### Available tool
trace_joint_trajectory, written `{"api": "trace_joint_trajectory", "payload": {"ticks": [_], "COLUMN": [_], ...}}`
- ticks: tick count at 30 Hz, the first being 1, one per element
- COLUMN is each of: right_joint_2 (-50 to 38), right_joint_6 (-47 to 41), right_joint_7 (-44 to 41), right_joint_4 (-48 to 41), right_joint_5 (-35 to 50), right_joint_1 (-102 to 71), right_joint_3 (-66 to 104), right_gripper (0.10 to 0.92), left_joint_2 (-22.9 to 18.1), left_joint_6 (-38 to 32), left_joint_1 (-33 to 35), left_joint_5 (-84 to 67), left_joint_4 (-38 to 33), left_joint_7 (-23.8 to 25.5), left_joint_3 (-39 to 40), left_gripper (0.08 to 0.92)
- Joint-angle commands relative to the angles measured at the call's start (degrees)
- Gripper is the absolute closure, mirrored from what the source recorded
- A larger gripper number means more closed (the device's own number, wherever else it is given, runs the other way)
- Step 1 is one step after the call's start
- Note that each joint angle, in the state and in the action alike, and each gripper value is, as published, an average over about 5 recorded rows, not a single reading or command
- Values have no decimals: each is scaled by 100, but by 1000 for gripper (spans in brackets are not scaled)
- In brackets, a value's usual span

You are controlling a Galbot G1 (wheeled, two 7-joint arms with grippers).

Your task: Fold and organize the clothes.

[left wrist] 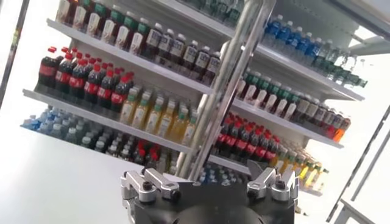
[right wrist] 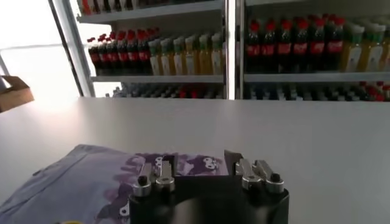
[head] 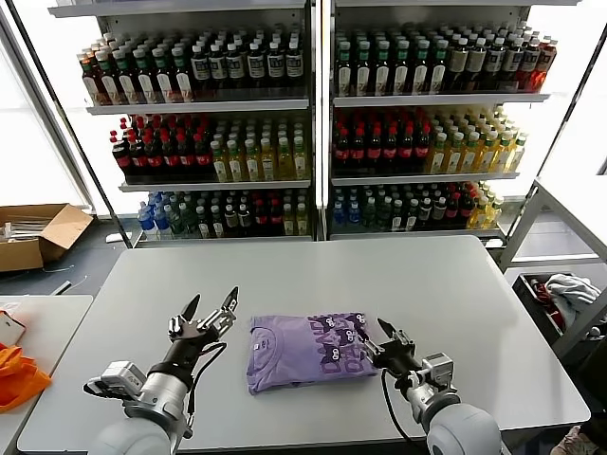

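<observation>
Tabletop (head: 455, 284): both grippers (head: 211, 310) agape beside T-shirt (head: 303, 351).

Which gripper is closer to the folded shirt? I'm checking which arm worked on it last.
The right gripper: its open fingers sit at the lavender shirt's right edge. The left gripper, also open, is raised clear of the shirt's left side, touching nothing.

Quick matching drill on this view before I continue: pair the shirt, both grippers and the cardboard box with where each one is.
1. folded lavender T-shirt
2. left gripper
3. right gripper
4. cardboard box

a. on the floor, far left of the table
b. open, raised beside the shirt's left edge
c. at the shirt's right edge
d. flat on the table, between the arms

Pairs: 1-d, 2-b, 3-c, 4-a
</observation>
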Motion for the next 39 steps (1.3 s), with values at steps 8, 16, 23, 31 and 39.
{"api": "trace_joint_trajectory", "payload": {"ticks": [8,16,23,31,39], "right_joint_2": [1019,1023,998,1041,1588], "right_joint_6": [688,493,378,1147,733], "right_joint_7": [1,-246,335,303,298], "right_joint_4": [-1235,-1356,-1218,-371,-1549], "right_joint_5": [-816,-1061,-959,-1190,-1595], "right_joint_1": [376,333,251,499,892], "right_joint_3": [-958,-1071,-968,-1253,-1987], "right_gripper": [227,203,203,203,203], "left_joint_2": [-3,-38,-60,-65,-47], "left_joint_6": [-11,-31,-55,-74,-67], "left_joint_1": [142,148,197,176,126], "left_joint_5": [-43,-27,-20,5,22], "left_joint_4": [-41,5,25,77,85], "left_joint_7": [46,75,111,134,121], "left_joint_3": [-175,-142,-152,-81,-90], "left_gripper": [177,177,177,177,177]}}
